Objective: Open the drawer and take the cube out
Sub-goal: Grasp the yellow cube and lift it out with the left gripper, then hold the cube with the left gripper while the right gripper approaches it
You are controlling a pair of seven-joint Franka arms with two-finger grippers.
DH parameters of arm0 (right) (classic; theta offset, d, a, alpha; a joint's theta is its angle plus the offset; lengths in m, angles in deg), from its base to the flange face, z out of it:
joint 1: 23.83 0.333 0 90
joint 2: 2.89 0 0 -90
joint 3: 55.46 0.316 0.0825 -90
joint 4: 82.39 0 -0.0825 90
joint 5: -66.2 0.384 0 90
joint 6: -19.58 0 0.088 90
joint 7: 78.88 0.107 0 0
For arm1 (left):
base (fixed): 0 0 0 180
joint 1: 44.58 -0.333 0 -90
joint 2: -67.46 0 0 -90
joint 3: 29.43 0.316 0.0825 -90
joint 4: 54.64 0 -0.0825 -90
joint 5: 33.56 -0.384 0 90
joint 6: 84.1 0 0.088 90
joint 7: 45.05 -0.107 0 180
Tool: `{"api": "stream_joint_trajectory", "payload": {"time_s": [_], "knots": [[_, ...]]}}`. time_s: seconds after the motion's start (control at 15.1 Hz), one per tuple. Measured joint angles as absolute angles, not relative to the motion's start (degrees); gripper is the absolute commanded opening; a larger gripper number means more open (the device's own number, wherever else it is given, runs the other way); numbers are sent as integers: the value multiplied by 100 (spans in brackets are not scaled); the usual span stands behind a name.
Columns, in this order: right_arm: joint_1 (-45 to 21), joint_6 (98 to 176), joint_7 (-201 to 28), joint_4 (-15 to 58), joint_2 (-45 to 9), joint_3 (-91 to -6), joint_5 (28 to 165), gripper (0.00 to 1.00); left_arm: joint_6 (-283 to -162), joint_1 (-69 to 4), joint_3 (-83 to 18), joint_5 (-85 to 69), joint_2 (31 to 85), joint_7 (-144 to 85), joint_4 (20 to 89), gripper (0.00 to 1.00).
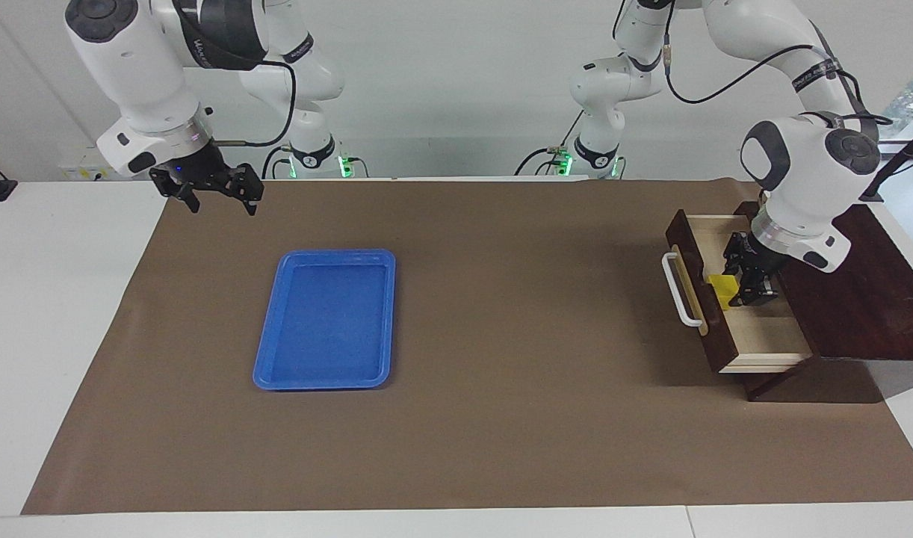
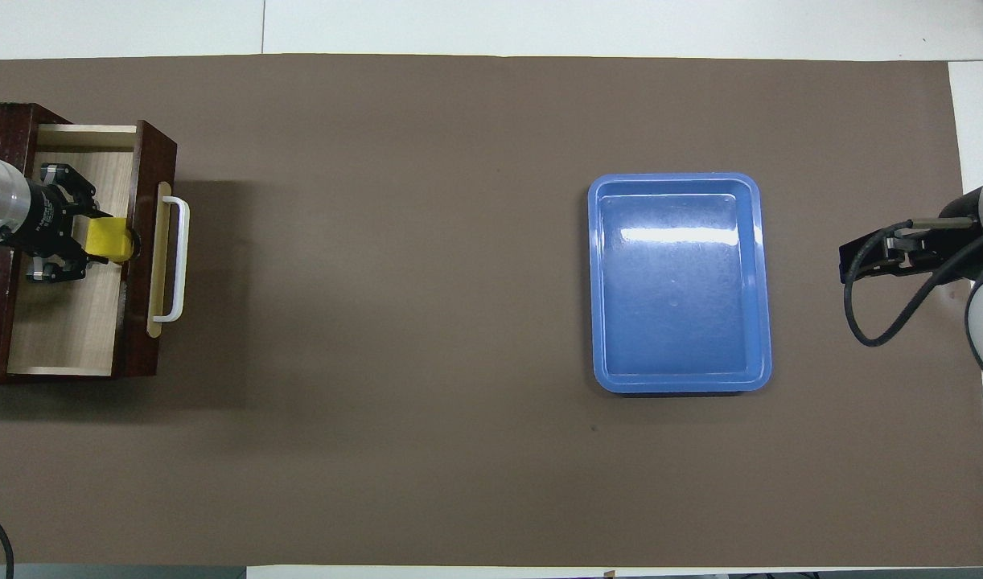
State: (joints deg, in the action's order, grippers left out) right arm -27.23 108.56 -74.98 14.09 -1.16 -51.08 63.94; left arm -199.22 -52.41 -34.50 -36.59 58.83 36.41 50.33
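Observation:
The dark brown drawer [image 1: 714,336] [image 2: 141,322] stands pulled open at the left arm's end of the table, its white handle [image 1: 677,291] facing the table's middle. The small yellow cube [image 1: 723,290] [image 2: 109,240] is inside it, close to the drawer's front panel. My left gripper [image 1: 740,288] [image 2: 97,238] reaches down into the drawer and is shut on the cube. My right gripper [image 1: 217,202] [image 2: 849,261] waits open in the air over the mat's edge at the right arm's end, holding nothing.
A blue plastic tray [image 1: 329,255] [image 2: 676,178] lies on the brown mat [image 1: 501,373] toward the right arm's end. The dark wooden box [image 1: 867,299] that houses the drawer sits at the mat's edge.

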Motion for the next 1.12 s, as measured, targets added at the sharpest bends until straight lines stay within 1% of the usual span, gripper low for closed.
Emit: {"api": "stream_joint_trajectory", "payload": {"time_s": [0.13, 0.33, 0.46, 0.53, 0.86, 0.99, 1.12], "knots": [[-2722, 10856, -7498, 1406, -116, -5093, 6394, 100, -19579, -5241, -3448, -3673, 5872, 3640, 4659, 0], [-2720, 10856, -7498, 1406, -116, -5063, 6394, 100, -18491, -5166, -3497, -3626, 5799, 3630, 3611, 0], [-2720, 10856, -7497, 1406, -116, -5056, 6484, 100, -17874, -4825, -3507, -3541, 5727, 3808, 3007, 0], [-2724, 10856, -7474, 1408, -115, -5057, 6633, 100, -17729, -4571, -3513, -3537, 5698, 4132, 2847, 0], [-2747, 10864, -6524, 1609, -121, -5073, 7470, 100, -17658, -3075, -3553, -3535, 5566, 6087, 2722, 0], [-2730, 11013, -5581, 1788, -182, -5065, 7949, 100, -17656, -2656, -3556, -3535, 5524, 6768, 2727, 0], [-2673, 11281, -4481, 1932, -376, -5053, 8552, 100, -17673, -2412, -3553, -3535, 5459, 7267, 2769, 0]]}}
